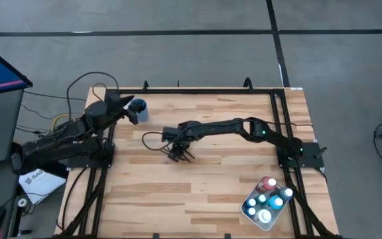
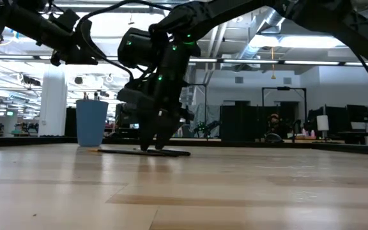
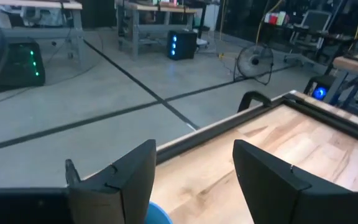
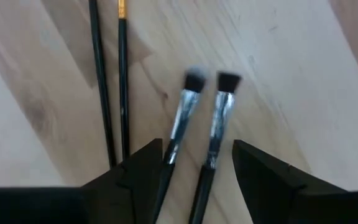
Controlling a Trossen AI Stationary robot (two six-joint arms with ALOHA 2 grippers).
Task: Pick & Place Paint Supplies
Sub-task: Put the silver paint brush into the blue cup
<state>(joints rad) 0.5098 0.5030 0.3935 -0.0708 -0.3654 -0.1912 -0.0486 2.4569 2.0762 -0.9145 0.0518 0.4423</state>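
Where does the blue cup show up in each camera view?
High view: blue cup, upper left on the table, under the left pincer.
Low view: at left, beside the right pincer.
Left wrist view: only its rim, bottom edge.
Right wrist view: not in it.
Shared landmark: the wooden table.

A robotics lab: grey concrete floor (image 3: 73, 81), workbenches (image 3: 154, 12), lit computer towers (image 3: 182, 45) and ceiling strip lights (image 2: 280, 62).

Even overhead light throughout; ceiling strips glare in the low view, and the brush tips (image 4: 194, 79) blur.
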